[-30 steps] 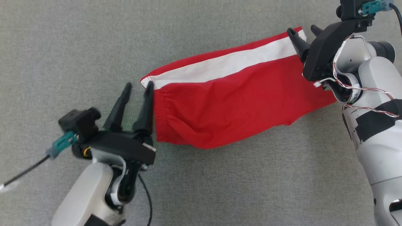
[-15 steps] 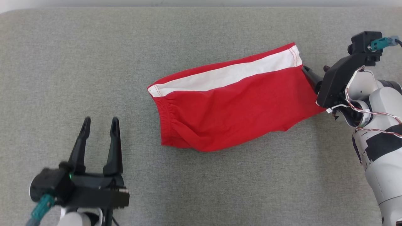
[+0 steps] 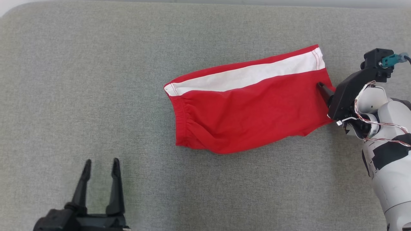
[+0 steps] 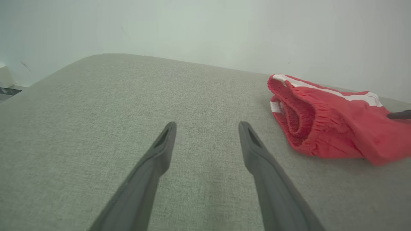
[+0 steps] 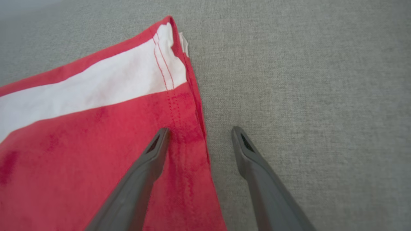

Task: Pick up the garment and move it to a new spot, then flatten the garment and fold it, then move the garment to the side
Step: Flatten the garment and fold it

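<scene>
The garment (image 3: 247, 109) is a pair of red shorts with a white side stripe, folded into a long band on the grey cloth surface (image 3: 96, 80). Its elastic waistband (image 4: 298, 118) faces my left gripper. My left gripper (image 3: 100, 164) stands open at the lower left, well clear of the cloth, with bare surface between its fingers (image 4: 207, 126). My right gripper (image 5: 199, 133) is open over the hem end of the garment (image 5: 96, 128). One finger lies above the red fabric, the other above bare surface. In the head view only one dark fingertip (image 3: 322, 86) shows at the hem.
The grey surface's far edge (image 3: 192, 3) runs along the top, with a pale wall (image 4: 205, 29) behind. My right arm's white forearm (image 3: 388, 160) with loose wires occupies the right side.
My left gripper has let go of the waistband corner and drawn back to the lower left. My right gripper has come down lower and moved along the hem, still open. The head camera has tilted, shifting the view.
</scene>
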Motion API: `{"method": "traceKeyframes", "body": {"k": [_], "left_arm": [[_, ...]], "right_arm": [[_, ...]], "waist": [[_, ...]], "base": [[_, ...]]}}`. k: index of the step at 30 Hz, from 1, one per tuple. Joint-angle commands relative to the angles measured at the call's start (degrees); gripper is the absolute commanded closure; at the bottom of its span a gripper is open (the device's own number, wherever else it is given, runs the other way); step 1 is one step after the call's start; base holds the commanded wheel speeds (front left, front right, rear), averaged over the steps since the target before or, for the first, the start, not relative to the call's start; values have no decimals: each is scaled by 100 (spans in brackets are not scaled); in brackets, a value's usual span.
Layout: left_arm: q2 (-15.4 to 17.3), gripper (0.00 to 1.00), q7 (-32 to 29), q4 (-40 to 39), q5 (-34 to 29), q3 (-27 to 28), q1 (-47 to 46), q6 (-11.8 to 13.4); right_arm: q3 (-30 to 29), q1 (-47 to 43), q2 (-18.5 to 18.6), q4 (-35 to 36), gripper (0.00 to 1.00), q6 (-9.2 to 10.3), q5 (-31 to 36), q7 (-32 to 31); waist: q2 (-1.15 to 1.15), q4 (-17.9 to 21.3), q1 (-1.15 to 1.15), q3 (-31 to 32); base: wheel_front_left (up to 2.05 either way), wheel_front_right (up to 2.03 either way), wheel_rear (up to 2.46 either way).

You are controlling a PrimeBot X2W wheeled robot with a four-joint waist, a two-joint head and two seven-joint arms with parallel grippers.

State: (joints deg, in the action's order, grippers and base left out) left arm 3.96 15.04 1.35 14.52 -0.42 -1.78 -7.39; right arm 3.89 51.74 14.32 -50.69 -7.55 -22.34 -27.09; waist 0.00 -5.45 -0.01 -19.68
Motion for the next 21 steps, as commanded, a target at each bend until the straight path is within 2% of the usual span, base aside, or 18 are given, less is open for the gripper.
{"method": "traceKeyframes", "body": {"k": [1, 9, 10, 11, 12, 13, 21], "left_arm": [[-33, 0, 15, -13, 16, -83, 68, -6], [5, 0, 15, 16, 130, -251, 38, -5], [3, 0, 15, 29, 134, -264, 26, -3], [3, 0, 15, 40, 158, -275, 13, -3], [5, 0, 16, 55, 171, -285, 3, -3], [9, 0, 16, 66, 185, -295, -7, -4], [14, 0, 16, 161, 245, -305, -50, -4]], "right_arm": [[-55, -6, -62, -119, 0, 17, 88, 33], [35, -130, -364, -428, 0, 1, 297, -174], [63, -151, -397, -441, 15, -4, 293, -188], [93, -165, -420, -445, 69, -4, 297, -190], [127, -174, -435, -440, 93, -5, 307, -201], [153, -179, -430, -437, 100, -5, 314, -206], [11, -254, -65, -307, 100, 23, 352, 72]], "waist": [[0, -39, 1, -34], [0, -85, 1, -111], [0, -86, 1, -116], [0, -81, 1, -120], [0, -74, 1, -126], [0, -68, 1, -132], [0, -7, 1, -71]], "base": [[0, 0, 0], [0, 0, 0], [0, 0, 0], [0, 0, 0], [0, 0, 0], [0, 0, 0], [0, 0, 0]]}}
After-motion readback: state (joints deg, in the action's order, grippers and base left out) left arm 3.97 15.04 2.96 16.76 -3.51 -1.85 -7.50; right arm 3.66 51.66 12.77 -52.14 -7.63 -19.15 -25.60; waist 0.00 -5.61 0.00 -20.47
